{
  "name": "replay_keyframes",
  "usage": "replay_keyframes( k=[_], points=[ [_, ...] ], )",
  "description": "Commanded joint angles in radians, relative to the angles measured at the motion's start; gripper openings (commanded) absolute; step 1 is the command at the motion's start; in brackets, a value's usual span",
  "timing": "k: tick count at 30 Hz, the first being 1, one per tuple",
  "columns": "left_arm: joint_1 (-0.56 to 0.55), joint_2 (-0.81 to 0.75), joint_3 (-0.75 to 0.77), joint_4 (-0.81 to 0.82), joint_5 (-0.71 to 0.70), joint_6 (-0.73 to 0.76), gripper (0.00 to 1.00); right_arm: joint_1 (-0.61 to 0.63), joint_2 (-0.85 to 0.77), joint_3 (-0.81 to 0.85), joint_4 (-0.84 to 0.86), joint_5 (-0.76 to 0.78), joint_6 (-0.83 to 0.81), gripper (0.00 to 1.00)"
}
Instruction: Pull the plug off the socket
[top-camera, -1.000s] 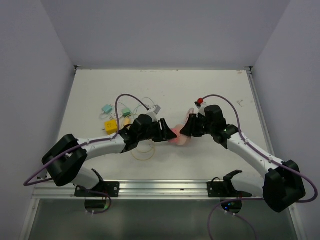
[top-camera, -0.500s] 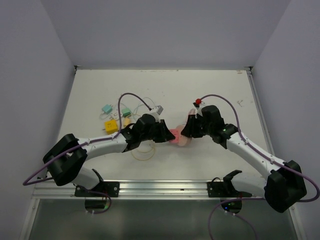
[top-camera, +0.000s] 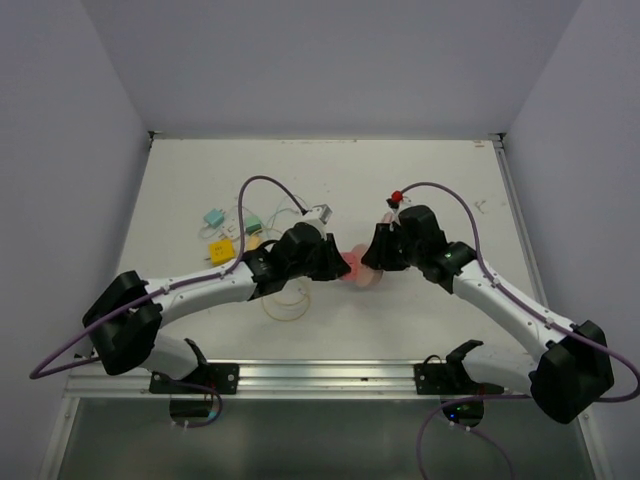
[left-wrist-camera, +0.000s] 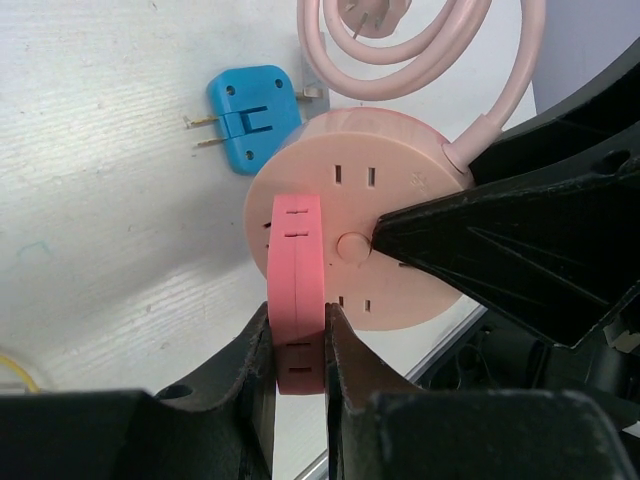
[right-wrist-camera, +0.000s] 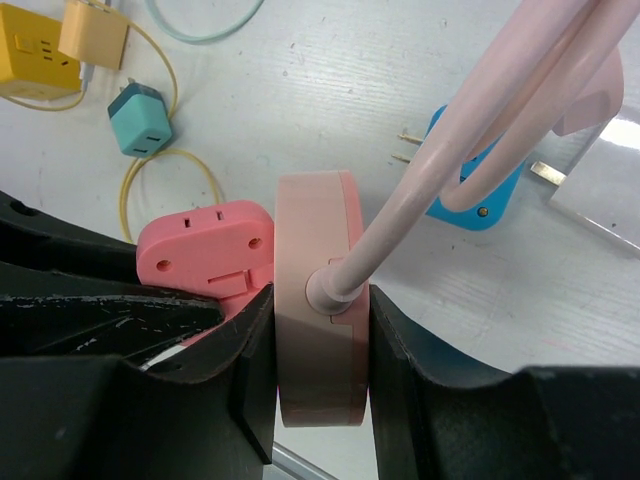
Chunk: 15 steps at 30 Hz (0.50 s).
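A pink plug (left-wrist-camera: 297, 290) stands edge-on against the face of the round pale-pink socket (left-wrist-camera: 360, 240). My left gripper (left-wrist-camera: 297, 330) is shut on the plug, one finger on each flat side. In the right wrist view, my right gripper (right-wrist-camera: 320, 310) is shut on the socket (right-wrist-camera: 315, 350), clamping its rim just below the cord outlet, with the plug (right-wrist-camera: 205, 245) on its left face. From above, the two grippers meet at mid-table, the left gripper (top-camera: 335, 265) and the right gripper (top-camera: 378, 262) on either side of the plug (top-camera: 352, 265) and socket (top-camera: 368, 277).
The socket's pink cord (left-wrist-camera: 420, 50) coils behind it. A blue adapter (left-wrist-camera: 250, 115) lies on the table just beyond. To the left are a yellow socket cube (top-camera: 222, 250), two teal adapters (top-camera: 213, 217), a yellow cable loop (top-camera: 285, 300) and a white charger (top-camera: 318, 213).
My left gripper stayed beside the socket and closed on the pink plug. The right gripper kept its hold on the socket and shifted slightly away from the bases.
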Motion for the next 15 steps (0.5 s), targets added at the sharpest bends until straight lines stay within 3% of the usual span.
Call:
replay_keyframes(
  k=[1, 10, 15],
  points=[
    [-0.018, -0.136, 0.079, -0.048, 0.015, 0.035, 0.0, -0.025, 0.027, 0.008, -0.075, 0.241, -0.036, 0.0],
    [-0.017, -0.275, 0.125, -0.195, -0.01, 0.035, 0.0, -0.024, 0.048, 0.028, -0.088, 0.246, -0.027, 0.0],
    [-0.011, -0.318, 0.134, -0.255, -0.065, 0.057, 0.0, -0.025, -0.007, 0.013, -0.014, 0.139, -0.011, 0.0]
  ],
)
